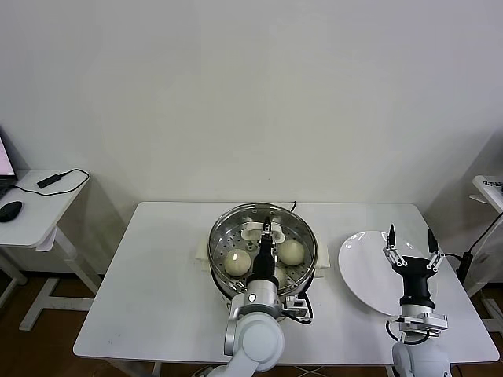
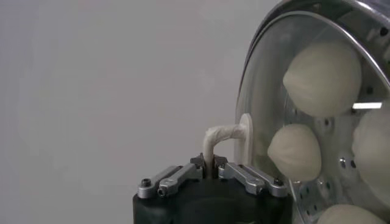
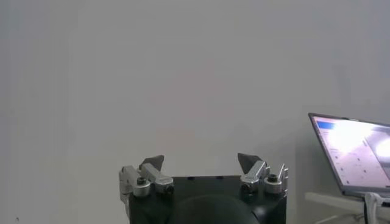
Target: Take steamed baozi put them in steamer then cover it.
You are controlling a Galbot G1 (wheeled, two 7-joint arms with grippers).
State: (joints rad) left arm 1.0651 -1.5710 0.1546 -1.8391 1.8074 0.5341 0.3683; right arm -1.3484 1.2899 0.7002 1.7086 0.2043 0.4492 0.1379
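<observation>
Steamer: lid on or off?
On. The cover sits over the steamer, baozi visible beneath the glass; left gripper grips its handle.

The table [image 1: 157, 259] is seen from above; the lid [image 2: 268, 109], shared, is viewed close by the left wrist.

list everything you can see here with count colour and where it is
steamed baozi: four seen through the glass in the left wrist view, cream-white, inside the steamer
steamer: one, shiny steel, centre of the table
cover: one, clear glass with white handle, on the steamer
plate: one, white, right part of the table
table: one, white, in front of the robot
side desk: one, white, far left, with a black mouse
laptop: one, open, seen from the right wrist
left gripper: shut on the cover's handle
right gripper: open, above the plate
</observation>
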